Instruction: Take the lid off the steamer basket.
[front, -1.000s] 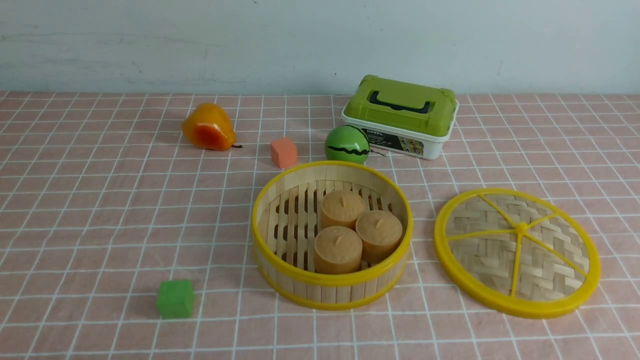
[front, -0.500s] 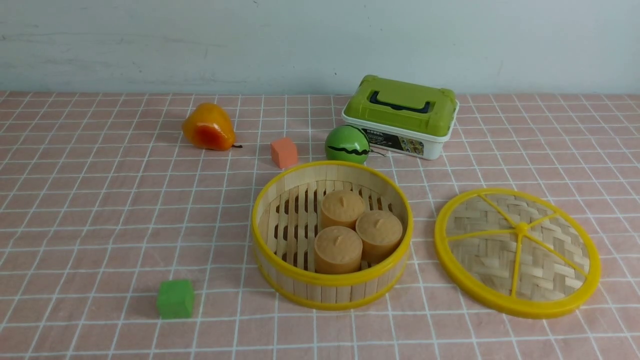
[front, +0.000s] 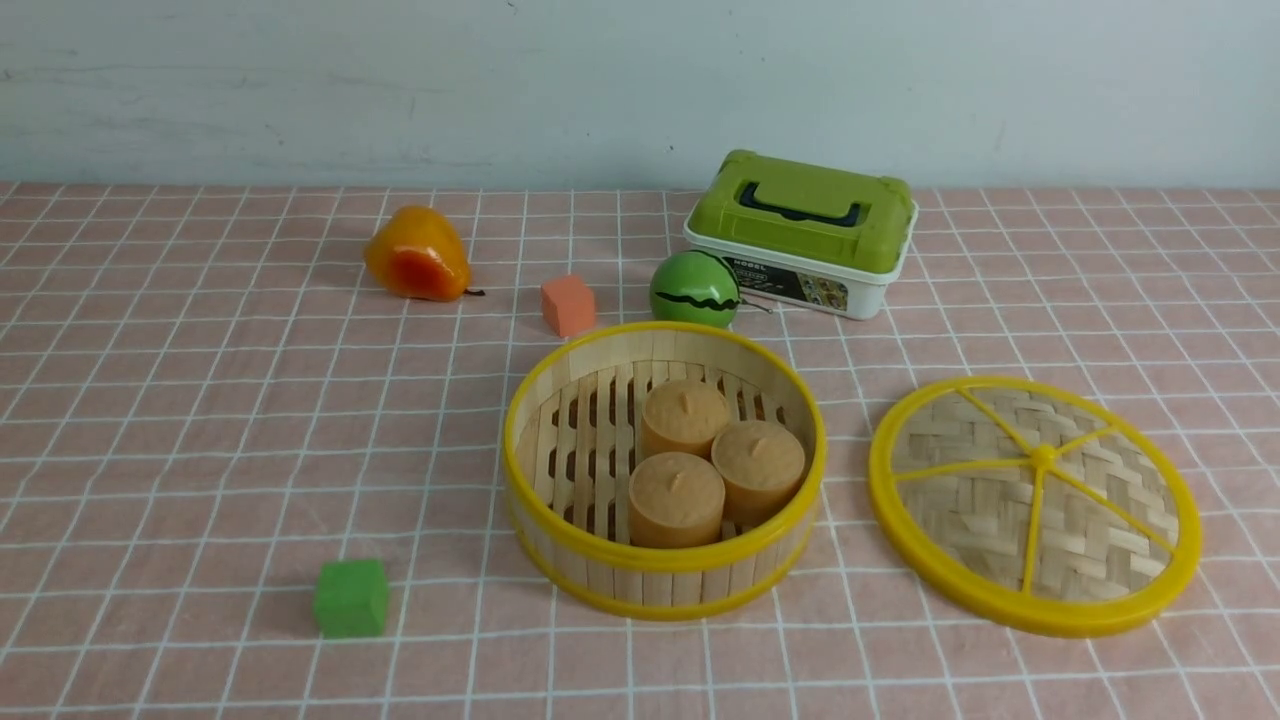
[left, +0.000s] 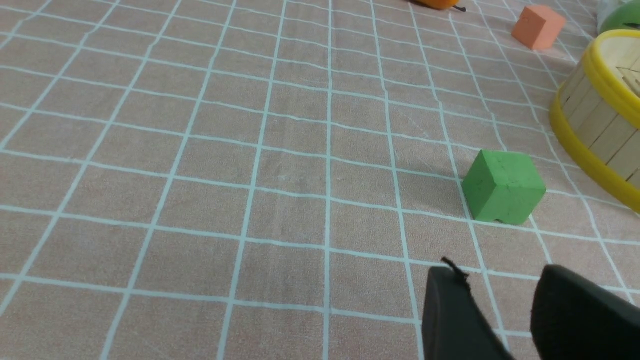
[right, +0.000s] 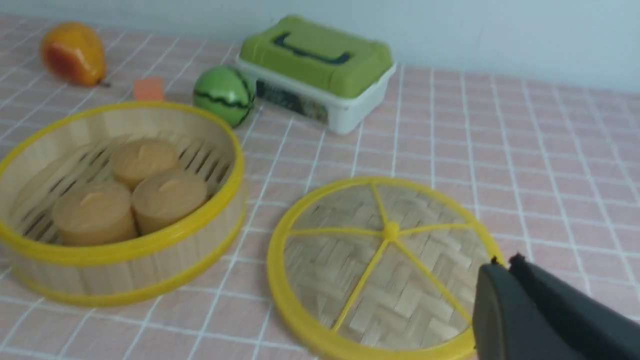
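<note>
The steamer basket (front: 650, 585) stands uncovered at the table's middle and holds three tan cylinders (front: 715, 460). The lid (front: 1000, 500) lies flat on the cloth to its right, apart from it. Neither gripper shows in the front view. In the right wrist view my right gripper (right: 505, 264) is shut and empty, above the edge of the lid (right: 385, 260), with the basket (right: 125, 270) beyond. In the left wrist view my left gripper (left: 497, 280) is open and empty above bare cloth, and the basket's wall (left: 595, 125) shows at the frame's edge.
A green cube (front: 350, 597) lies front left of the basket, near the left gripper (left: 502, 186). Behind the basket are an orange cube (front: 567, 305), a green striped ball (front: 694, 290), a white box with a green lid (front: 800, 235) and an orange pear (front: 415, 255).
</note>
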